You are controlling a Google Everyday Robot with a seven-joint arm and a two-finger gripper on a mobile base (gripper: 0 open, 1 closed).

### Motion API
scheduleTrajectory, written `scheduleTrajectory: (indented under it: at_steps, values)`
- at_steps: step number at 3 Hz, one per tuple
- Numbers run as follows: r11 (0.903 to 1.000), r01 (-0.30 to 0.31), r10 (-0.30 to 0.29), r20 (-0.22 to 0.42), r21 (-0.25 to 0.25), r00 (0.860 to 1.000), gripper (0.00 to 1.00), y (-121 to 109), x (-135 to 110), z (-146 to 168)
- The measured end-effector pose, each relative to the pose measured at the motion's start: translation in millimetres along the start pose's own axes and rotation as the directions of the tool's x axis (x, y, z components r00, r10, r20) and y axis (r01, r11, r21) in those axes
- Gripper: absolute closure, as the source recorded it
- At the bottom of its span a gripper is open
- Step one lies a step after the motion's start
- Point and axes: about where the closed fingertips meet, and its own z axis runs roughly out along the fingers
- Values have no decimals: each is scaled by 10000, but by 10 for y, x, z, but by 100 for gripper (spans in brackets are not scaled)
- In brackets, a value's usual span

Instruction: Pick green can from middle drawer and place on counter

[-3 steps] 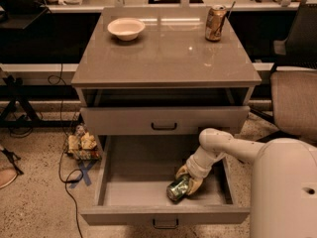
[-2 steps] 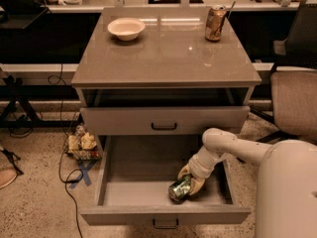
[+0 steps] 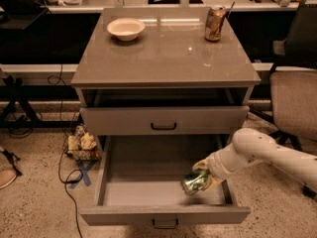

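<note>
The green can hangs tilted at the right side of the open middle drawer, over its grey floor. My gripper reaches into the drawer from the right on a white arm, and its pale fingers are closed around the can. The counter is the glossy grey-brown top of the cabinet, above the drawers. The can is lifted clear of the drawer floor.
A white bowl stands at the back left of the counter and a gold-brown can with a straw at the back right. A closed drawer front sits above the open one. A chair stands at the right, cables and small items on the floor at the left.
The arm has shifted a little to the right and its gripper has risen. The gripper stays on the green can at the drawer's right side.
</note>
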Motion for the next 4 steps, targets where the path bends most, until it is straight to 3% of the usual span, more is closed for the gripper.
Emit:
scheduleTrajectory:
  at_steps: [1, 2, 3, 4]
  values:
    - [10000, 9, -9, 17, -17, 10000, 100, -1, -6, 13]
    - [9983, 56, -38, -308, 585, 9995, 100, 26, -84, -241]
    - [9631, 544, -169, -1429, 2634, 9896, 100, 120, -501, -1171]
    - [9259, 552, -125, -1158, 3736, 9932, 100, 148, -736, -1596]
